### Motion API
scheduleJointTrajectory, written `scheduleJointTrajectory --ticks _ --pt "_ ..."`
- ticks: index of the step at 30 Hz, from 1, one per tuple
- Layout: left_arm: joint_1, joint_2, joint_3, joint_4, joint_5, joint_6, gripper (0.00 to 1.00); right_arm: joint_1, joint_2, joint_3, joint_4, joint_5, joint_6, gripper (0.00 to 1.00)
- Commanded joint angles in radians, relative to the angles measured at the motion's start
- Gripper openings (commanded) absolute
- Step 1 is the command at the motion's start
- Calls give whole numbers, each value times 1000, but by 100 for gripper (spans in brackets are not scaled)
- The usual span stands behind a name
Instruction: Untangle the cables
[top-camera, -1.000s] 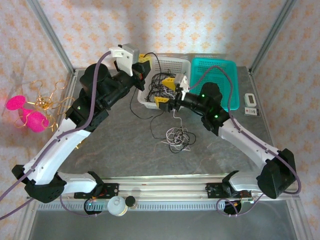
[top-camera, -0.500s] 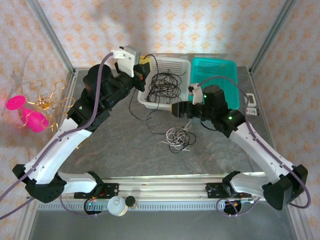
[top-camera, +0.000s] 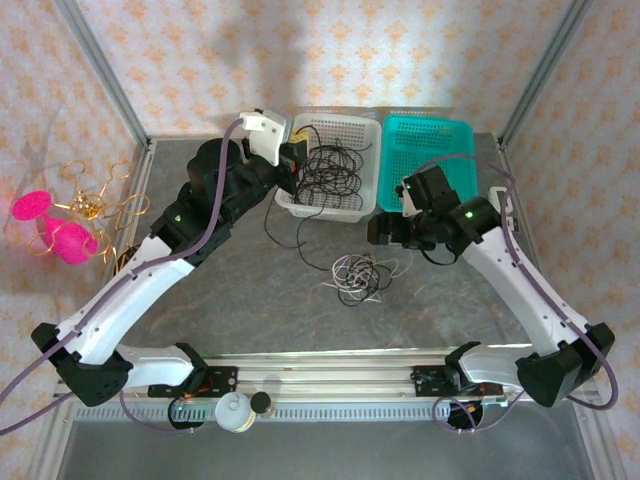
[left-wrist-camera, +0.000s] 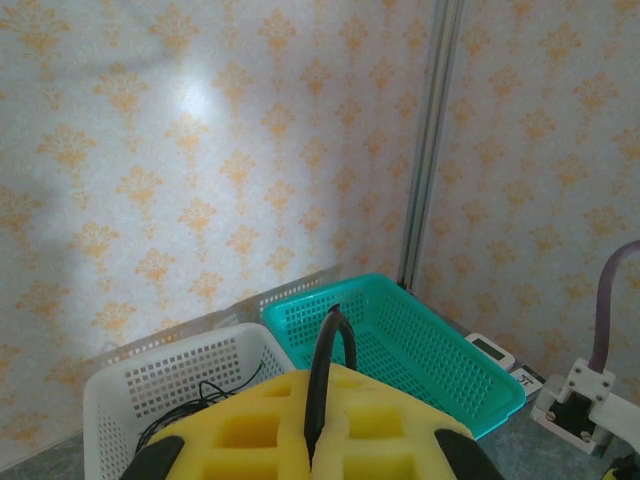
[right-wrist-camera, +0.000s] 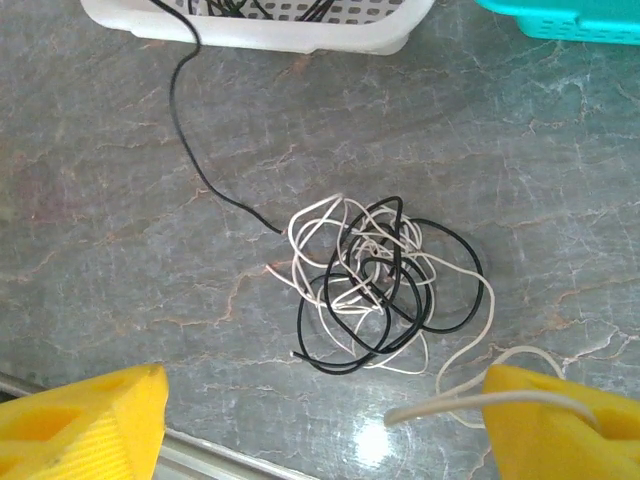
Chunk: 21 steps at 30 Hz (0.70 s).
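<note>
Cables lie knotted beneath my right gripper, spread wide, I'd say for a grab; left gripper clamps one black cable, lifting it clear.

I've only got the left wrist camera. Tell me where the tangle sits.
Observer: The black-and-white tangle lies on the table, on the arm-base side of the white basket.
Operator: Report the right gripper.
Observer: The right gripper is open and points down at the tangle.
Operator: Say what links the basket and the tangle.
Observer: A single black cable runs from the white basket's near wall across the table and ends at the tangle's edge.
</note>
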Motion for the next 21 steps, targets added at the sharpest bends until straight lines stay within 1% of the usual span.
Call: scheduleJointTrajectory --ticks 1,3,5,8,10,11,13,14,16,18,21 --pt "6 -35 0 50 -1 21 0 -2 19 86 16 -62 -51 77" --pt "7 -32 11 44 3 17 0 -1 48 118 8 -132 -66 75" --pt "6 -32 11 47 24 4 0 -1 75 138 -22 -147 -80 72" --pt "6 -33 -1 48 50 -8 0 1 92 123 -67 -59 -88 69" --pt "6 -40 -23 56 28 -11 0 4 86 40 -52 -17 -85 65" --pt "6 -47 -35 65 18 -14 0 7 78 -28 -11 -15 -87 64" --pt "6 -55 -49 81 23 -19 0 34 52 -152 141 -53 -128 62" --pt "6 -54 -48 85 34 -20 0 52 28 -208 250 -62 -146 62" --pt "6 -42 -24 68 46 -19 0 64 -13 -282 443 -80 -191 65" --pt "6 -29 14 25 51 -18 0 65 -62 -349 658 -30 -218 68" --pt "6 -28 38 -21 70 -18 0 67 -182 -515 1054 -77 -344 74"
